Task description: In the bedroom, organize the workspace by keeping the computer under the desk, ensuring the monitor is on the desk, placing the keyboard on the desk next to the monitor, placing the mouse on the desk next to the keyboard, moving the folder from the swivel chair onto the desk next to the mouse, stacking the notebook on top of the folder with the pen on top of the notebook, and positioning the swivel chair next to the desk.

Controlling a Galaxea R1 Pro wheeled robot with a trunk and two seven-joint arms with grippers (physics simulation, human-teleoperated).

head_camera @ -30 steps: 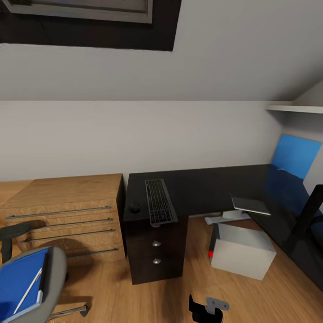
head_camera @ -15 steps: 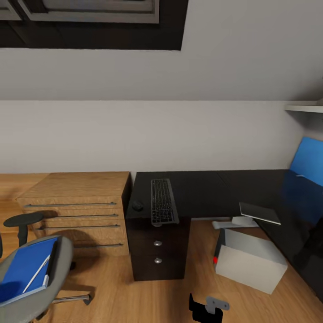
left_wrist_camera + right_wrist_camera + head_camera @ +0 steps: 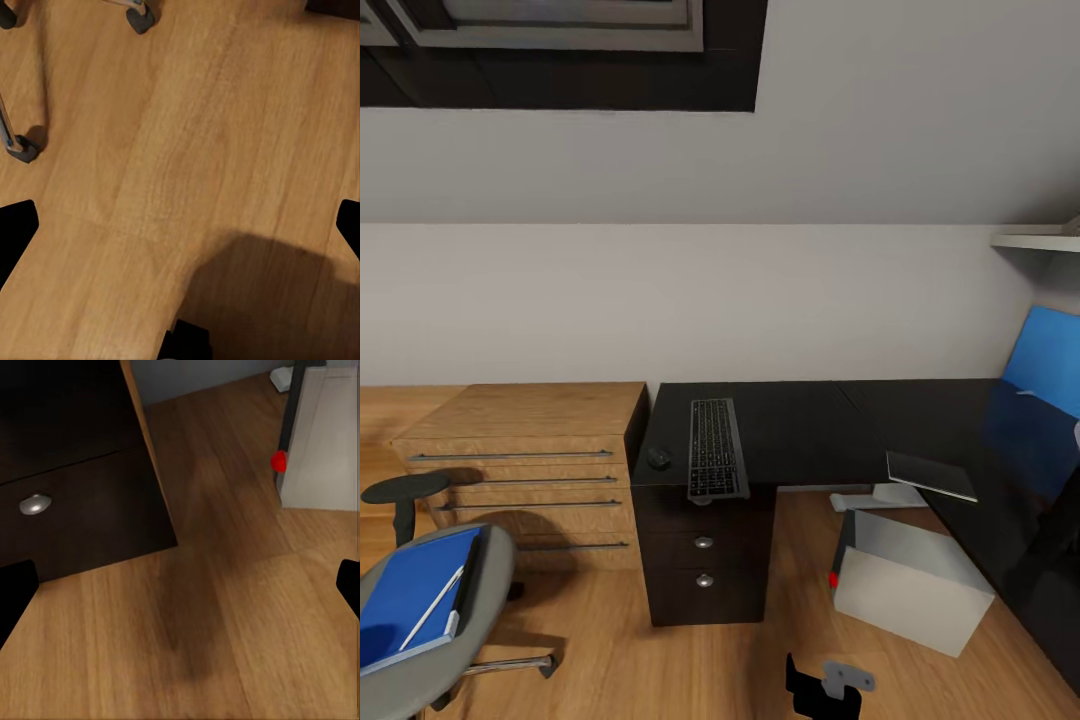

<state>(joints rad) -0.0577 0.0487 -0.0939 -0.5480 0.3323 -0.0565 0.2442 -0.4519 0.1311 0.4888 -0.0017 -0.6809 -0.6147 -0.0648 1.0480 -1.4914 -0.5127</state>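
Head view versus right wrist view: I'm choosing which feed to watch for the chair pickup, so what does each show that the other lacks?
The head view alone shows the swivel chair carrying the folder and pen, plus the keyboard and mouse on the desk, and the oak cabinet.

The right wrist view alone gives a close look at a silver drawer knob and the floor beside the drawer unit.

Both show the desk's drawer unit, the computer with its red light, and wood floor.
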